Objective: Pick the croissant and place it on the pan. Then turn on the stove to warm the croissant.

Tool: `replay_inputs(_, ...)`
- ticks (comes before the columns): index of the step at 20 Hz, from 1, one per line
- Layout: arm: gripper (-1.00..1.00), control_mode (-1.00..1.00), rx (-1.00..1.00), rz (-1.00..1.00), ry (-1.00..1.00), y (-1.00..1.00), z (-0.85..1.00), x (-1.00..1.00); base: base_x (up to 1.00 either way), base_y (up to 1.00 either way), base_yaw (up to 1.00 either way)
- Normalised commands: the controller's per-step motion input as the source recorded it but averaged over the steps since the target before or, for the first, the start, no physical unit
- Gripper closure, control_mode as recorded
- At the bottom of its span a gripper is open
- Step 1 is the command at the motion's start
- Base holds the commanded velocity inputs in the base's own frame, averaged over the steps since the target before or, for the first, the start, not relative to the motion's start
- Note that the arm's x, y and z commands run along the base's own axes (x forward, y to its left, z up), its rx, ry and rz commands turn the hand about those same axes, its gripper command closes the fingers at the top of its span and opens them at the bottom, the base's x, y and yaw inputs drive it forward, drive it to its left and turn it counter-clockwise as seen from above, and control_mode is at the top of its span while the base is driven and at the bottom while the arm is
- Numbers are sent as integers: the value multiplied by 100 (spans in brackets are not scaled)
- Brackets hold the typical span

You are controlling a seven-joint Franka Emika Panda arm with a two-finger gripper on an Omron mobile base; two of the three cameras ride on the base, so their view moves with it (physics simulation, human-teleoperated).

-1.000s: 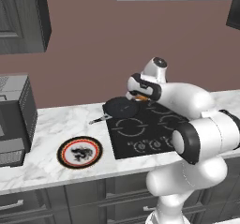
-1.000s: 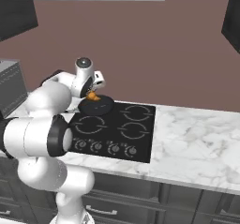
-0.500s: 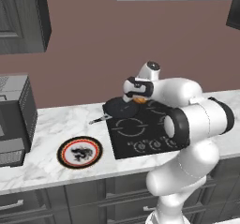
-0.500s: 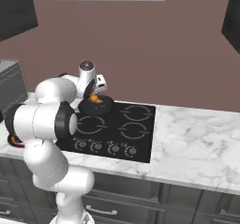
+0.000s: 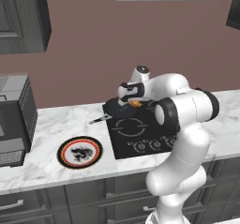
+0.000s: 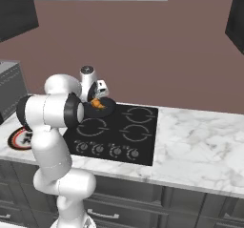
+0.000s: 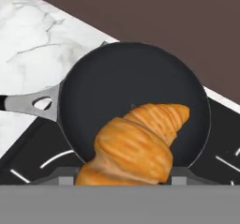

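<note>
The black pan (image 7: 123,85) sits on the back left burner of the black stove (image 5: 140,135), its handle (image 7: 32,104) pointing out over the marble counter. My gripper (image 5: 132,100) hangs just above the pan, shut on the golden croissant (image 7: 135,146), which sits between the finger tips at the bottom of the hand view. From the base views the croissant (image 5: 135,103) (image 6: 98,104) is over the pan (image 5: 116,108) (image 6: 106,109), close to its surface; whether it touches I cannot tell. The stove's knobs (image 6: 106,150) line its front edge.
A white plate with a red and black rim (image 5: 79,152) lies on the counter left of the stove. A grey boxy appliance (image 5: 13,117) stands at the far left. Bare marble counter (image 6: 200,146) stretches to the right of the stove.
The gripper has come down and a little left with the croissant, closer over the pan, and the arm's elbow has swung inward. The grip has not changed.
</note>
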Motion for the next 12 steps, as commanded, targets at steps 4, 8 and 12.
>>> replay_inputs(4, 100, -100, -3, -3, 4, 7, -36, 38, 0, 0, 0)
replay_inputs(8, 100, -100, -3, -2, 5, 8, -39, 43, 0, 0, 0)
replay_inputs(12, 100, -100, -2, -2, 7, 6, -40, 45, 0, 0, 0)
